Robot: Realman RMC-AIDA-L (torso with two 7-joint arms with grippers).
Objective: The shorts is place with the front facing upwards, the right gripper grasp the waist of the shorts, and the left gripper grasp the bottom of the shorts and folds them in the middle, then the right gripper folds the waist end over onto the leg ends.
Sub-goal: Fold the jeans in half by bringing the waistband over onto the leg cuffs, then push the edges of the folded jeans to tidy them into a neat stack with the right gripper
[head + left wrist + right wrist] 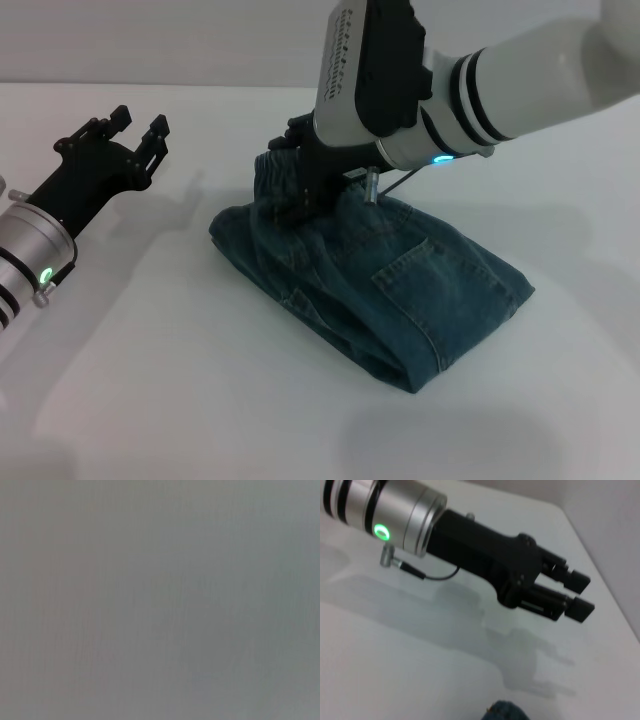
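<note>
Folded denim of the shorts point(385, 290) lies mid-table with your right gripper point(300, 195) pressed into the waistband, its grip hidden, so settle the waist end squarely and keep the left gripper point(128, 132), open and empty, well aside.

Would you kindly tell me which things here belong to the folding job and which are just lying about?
Part of the job:
- shorts, already folded over
- right claw, shut on the waist
- left claw, open, apart from the shorts

Lying about:
- nothing else shows, only the table
</note>
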